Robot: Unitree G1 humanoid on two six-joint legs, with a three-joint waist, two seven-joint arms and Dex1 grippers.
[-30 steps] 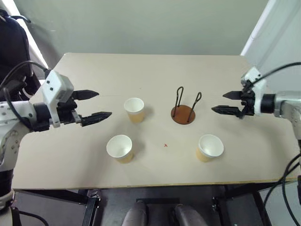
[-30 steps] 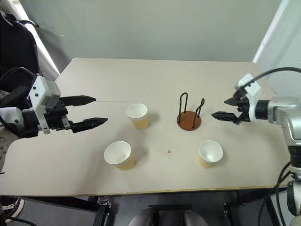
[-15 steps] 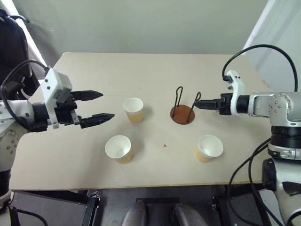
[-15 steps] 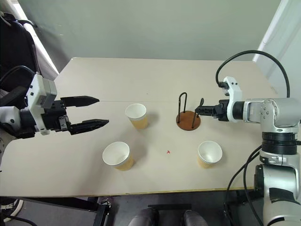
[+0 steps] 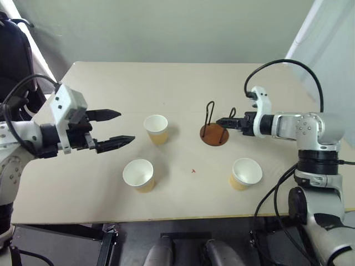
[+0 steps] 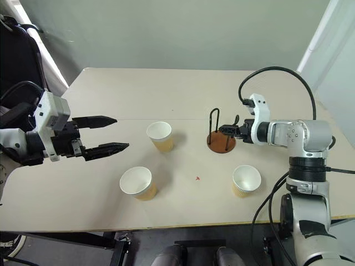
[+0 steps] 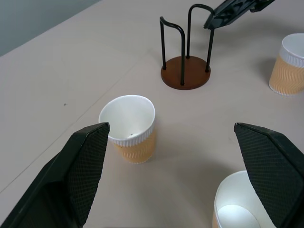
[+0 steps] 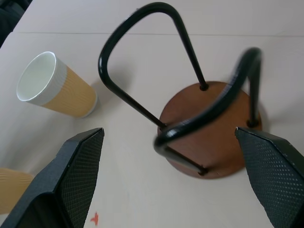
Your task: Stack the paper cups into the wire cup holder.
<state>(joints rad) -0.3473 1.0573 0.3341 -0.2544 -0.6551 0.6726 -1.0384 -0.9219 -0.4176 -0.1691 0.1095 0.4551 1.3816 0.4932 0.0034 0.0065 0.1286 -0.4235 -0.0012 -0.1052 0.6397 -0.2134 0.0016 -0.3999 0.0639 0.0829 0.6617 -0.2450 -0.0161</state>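
Observation:
Three paper cups stand upright on the table: one at mid-left (image 5: 156, 128), one near the front left (image 5: 138, 174), one at the front right (image 5: 246, 173). The wire cup holder (image 5: 214, 134), a brown disc with black wire loops, stands empty between them. My right gripper (image 5: 222, 122) is open, level with the loops at the holder's right side; in the right wrist view the holder (image 8: 209, 128) lies just ahead between the fingers (image 8: 76, 171). My left gripper (image 5: 125, 126) hangs open left of the cups, facing the mid-left cup (image 7: 130, 126), and holds nothing.
The beige table (image 5: 183, 83) has bare surface behind the cups and holder. A small red mark (image 5: 193, 170) sits near the front middle. A black chair (image 5: 14, 50) stands off the table's far left corner. My right arm's cable (image 5: 277, 64) loops above the wrist.
My right gripper has moved left from the table's right side up to the holder and rolled about its axis. The left gripper, the cups and the holder have stayed put.

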